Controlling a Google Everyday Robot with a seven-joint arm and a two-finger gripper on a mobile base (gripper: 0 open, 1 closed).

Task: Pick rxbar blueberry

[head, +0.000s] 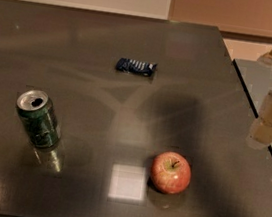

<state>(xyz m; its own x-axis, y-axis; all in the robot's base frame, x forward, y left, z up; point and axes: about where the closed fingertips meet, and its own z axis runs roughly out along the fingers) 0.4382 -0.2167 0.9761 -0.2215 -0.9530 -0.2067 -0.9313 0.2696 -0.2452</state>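
toward the far middle of the dark surface (pixel 86 33) lies the rxbar blueberry (pixel 136 66), flat, its long side running left to right, with bare surface all around it. my end effector (pixel 269 124) hangs at the right edge of the view, above the surface's right border and well apart from the bar. it is released, fully open. nearer the camera a green can (pixel 38 119) stands upright at the left and a red apple (pixel 170 173) sits right of middle, both well apart from the bar.

i judge the task to be at its start: this is the approach step, with the bar untouched. the next move calls for carrying the end effector left and toward the far side until it is above the bar, turning it to close across the bar's short width, then coming down low, since the wrapper lies so flat. the can and apple seem to lie off that path.
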